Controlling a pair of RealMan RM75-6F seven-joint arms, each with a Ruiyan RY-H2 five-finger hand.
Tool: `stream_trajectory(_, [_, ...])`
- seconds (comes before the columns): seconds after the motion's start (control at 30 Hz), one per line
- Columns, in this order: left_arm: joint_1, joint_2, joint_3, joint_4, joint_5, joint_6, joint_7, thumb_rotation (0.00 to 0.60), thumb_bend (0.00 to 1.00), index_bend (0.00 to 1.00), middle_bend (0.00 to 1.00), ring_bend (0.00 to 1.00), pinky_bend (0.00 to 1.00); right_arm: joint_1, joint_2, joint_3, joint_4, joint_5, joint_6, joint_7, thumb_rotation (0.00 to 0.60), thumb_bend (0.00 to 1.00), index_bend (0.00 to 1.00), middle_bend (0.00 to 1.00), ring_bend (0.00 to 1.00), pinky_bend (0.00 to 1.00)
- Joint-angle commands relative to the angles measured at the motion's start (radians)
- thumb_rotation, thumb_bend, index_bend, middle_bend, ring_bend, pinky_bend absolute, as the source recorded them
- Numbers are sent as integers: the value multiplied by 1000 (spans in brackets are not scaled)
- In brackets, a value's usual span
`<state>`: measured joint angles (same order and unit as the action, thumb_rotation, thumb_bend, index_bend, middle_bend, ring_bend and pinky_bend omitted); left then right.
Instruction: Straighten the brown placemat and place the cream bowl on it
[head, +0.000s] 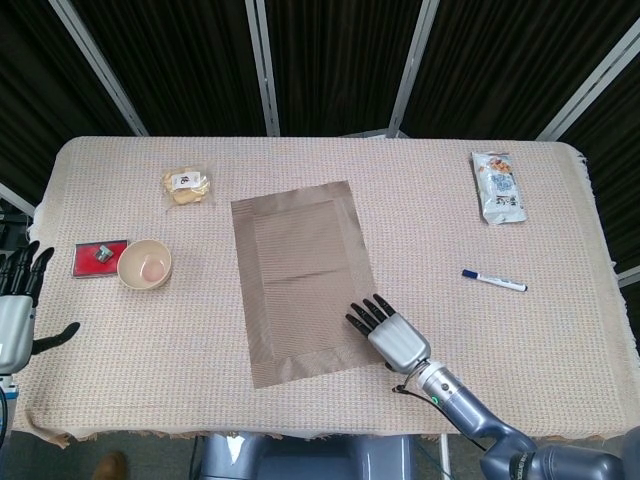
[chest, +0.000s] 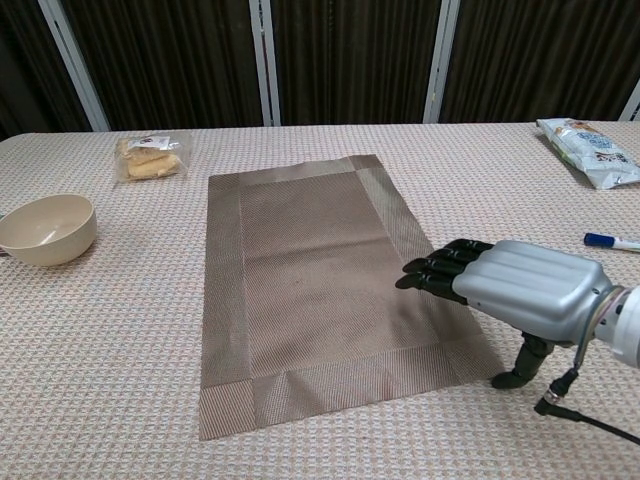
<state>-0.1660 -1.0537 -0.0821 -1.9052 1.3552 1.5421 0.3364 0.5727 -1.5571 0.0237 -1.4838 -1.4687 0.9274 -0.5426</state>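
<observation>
The right hand (chest: 510, 288), silver-backed with black fingers (chest: 432, 274), is held flat over the near right corner of the rectangular brown woven placemat (chest: 320, 275), with its fingers stretched out side by side and its thumb pointed down to the tablecloth just off the mat's right edge. Nothing is held in it; whether the fingertips touch the mat cannot be told. In the head view the same hand (head: 388, 331) is seen reaching in from the near table edge, its fingertips laid over the mat's lower right border.

The placemat (head: 305, 280) is spread flat in the middle of the table and lies slightly askew, its long edges slanting against the table's edges.

The left hand (head: 16, 305) is seen only in the head view, at the far left beside the table edge, with fingers extended and apart, the thumb out to the side, and nothing in its grasp.

The round cream bowl (chest: 46, 228) is set upright on the beige woven tablecloth (head: 560, 330), well to the left of the mat and apart from it. In the head view a small red flat packet (head: 98, 257) lies just beside the bowl (head: 145, 264). A clear bag of biscuits (chest: 150, 157) rests beyond the bowl, near the mat's far left corner. A white and blue marker pen (head: 494, 280) lies to the right of the mat, and a printed snack packet (head: 497, 186) at the far right
</observation>
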Motion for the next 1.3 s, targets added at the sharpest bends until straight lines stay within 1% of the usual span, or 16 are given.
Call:
stream_trajectory(0.03, [1, 1, -2, 2, -2, -3, -1, 600, 0, 0, 0, 0, 0, 3, -5, 2, 6, 7, 1, 2, 600, 0, 27, 0, 0, 0])
stream_trajectory(0.47, [8, -2, -9, 6, 5, -11, -3, 600, 0, 0, 0, 0, 0, 24, -22, 30, 1, 31, 24, 20, 600, 0, 32, 0, 0, 0])
stream_trajectory(0.63, [9, -2, -11, 7, 4, -17, -4, 600, 0, 0, 0, 0, 0, 33, -22, 31, -1, 33, 23, 30, 600, 3, 84, 0, 0, 0])
stream_trajectory(0.7, [8, -2, -13, 7, 5, -19, -5, 600, 0, 0, 0, 0, 0, 38, -26, 28, 8, 26, 22, 41, 600, 79, 174, 0, 0, 0])
stream_trajectory(0.73, [8, -2, -13, 8, 7, -20, -5, 600, 0, 0, 0, 0, 0, 41, -33, 27, 19, 21, 25, 48, 600, 131, 173, 0, 0, 0])
stream_trajectory(0.77, [9, -2, -13, 8, 7, -20, -6, 600, 0, 0, 0, 0, 0, 43, -38, 25, 30, 15, 26, 54, 600, 224, 254, 0, 0, 0])
stream_trajectory(0.8, [10, -1, -14, 7, 8, -20, -8, 600, 0, 0, 0, 0, 0, 44, -42, 23, 39, 7, 30, 64, 600, 312, 203, 0, 0, 0])
stream_trajectory(0.87, [11, 0, -16, 8, 7, -20, -10, 600, 0, 0, 0, 0, 0, 45, -50, 19, 55, -16, 46, 103, 600, 406, 99, 1, 0, 0])
stream_trajectory(0.9, [11, 0, -17, 9, 6, -20, -12, 600, 0, 0, 0, 0, 0, 45, -51, 16, 62, -30, 56, 129, 600, 428, 0, 4, 0, 0])
stream_trajectory(0.93, [11, 1, -18, 10, 5, -21, -13, 600, 0, 0, 0, 0, 0, 45, -51, 14, 67, -41, 63, 145, 600, 434, 0, 6, 0, 0])
stream_trajectory(0.97, [11, 1, -18, 11, 3, -24, -14, 600, 0, 0, 0, 0, 0, 45, -49, 10, 72, -53, 72, 158, 600, 436, 50, 10, 0, 0])
stream_trajectory(1.0, [11, 1, -19, 12, 3, -26, -15, 600, 0, 0, 0, 0, 0, 45, -45, 6, 77, -66, 80, 172, 600, 438, 262, 13, 0, 0])
stream_trajectory(1.03, [11, 2, -19, 12, 2, -27, -16, 600, 0, 0, 0, 0, 0, 44, -41, 3, 79, -75, 87, 183, 600, 437, 424, 15, 0, 0])
stream_trajectory(1.07, [11, 2, -19, 13, 2, -28, -17, 600, 0, 0, 0, 0, 0, 43, -37, -1, 80, -83, 94, 194, 600, 437, 662, 17, 0, 0])
stream_trajectory(1.1, [11, 2, -20, 13, 3, -28, -17, 600, 0, 0, 0, 0, 0, 42, -33, -5, 80, -91, 100, 205, 600, 438, 800, 19, 0, 0])
stream_trajectory(1.3, [13, 2, -22, 13, 5, -29, -19, 600, 0, 0, 0, 0, 0, 26, 6, -47, 89, -163, 155, 262, 600, 437, 816, 32, 0, 0])
